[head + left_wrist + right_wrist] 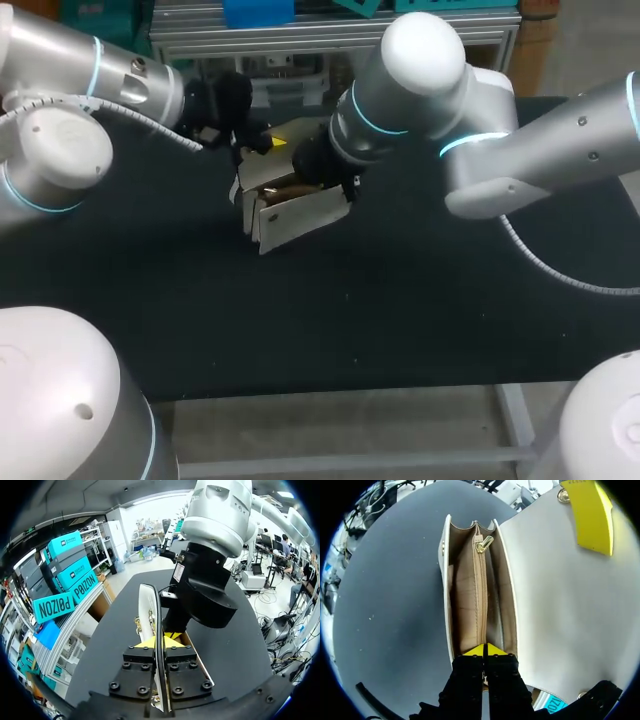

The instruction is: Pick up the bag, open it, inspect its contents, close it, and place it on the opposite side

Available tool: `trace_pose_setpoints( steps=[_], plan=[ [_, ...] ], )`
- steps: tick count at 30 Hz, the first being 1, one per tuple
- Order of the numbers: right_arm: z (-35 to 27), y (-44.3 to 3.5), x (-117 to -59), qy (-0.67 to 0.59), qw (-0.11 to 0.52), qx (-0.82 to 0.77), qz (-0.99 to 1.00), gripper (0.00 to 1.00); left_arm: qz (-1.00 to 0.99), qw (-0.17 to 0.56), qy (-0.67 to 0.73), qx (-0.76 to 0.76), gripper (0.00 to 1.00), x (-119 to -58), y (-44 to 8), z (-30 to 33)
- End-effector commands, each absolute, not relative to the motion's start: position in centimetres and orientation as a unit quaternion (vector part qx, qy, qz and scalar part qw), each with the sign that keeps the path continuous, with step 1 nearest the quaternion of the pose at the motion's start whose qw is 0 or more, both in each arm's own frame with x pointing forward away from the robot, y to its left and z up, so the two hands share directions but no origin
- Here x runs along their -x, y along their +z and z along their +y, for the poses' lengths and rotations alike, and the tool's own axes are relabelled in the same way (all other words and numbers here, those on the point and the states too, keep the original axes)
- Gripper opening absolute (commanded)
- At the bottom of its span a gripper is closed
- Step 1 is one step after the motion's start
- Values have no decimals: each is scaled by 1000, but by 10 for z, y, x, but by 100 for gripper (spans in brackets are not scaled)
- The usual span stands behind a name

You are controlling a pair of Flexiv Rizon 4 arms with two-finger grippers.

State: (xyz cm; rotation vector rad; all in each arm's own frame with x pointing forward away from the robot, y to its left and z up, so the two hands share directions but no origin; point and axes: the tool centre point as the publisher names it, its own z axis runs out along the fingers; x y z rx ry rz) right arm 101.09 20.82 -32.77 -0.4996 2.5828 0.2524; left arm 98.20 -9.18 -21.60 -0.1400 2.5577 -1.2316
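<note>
Standing toward the far middle of the black table (420, 320), the white bag (288, 212) is resting with its flap (560, 605) swung open beside its mouth. The left gripper (157, 643) is pinching the flap's thin edge, with both yellow tips pressing it from either side. One of its fingertips (592, 515) is showing on the flap's far corner in the right wrist view, next to a gold stud (563, 496).

The right gripper (484, 651) is hovering over the near end of the open mouth with its tips lying together. Whether they are nipping the bag's end wall cannot be made out. In the head view the right arm's wrist is covering most of this gripper and the bag's far side.

Inside, a tan zip pocket (479, 600) is showing, zipped, its pull (485, 543) at the far end. The compartments beside it are lying in shadow, contents unreadable.
</note>
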Motion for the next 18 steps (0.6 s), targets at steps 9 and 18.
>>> trace_pose_setpoints(
  steps=[9, 18],
  plan=[
    [205, -346, -1006, 100, 227, 199, 948, 100, 889, 148, -432, 43, 0, -986, -213, -89],
    [202, -351, -999, 97, 217, 197, 951, 100, 890, 152, -430, 27, 0, -988, -214, -89]
  ],
)
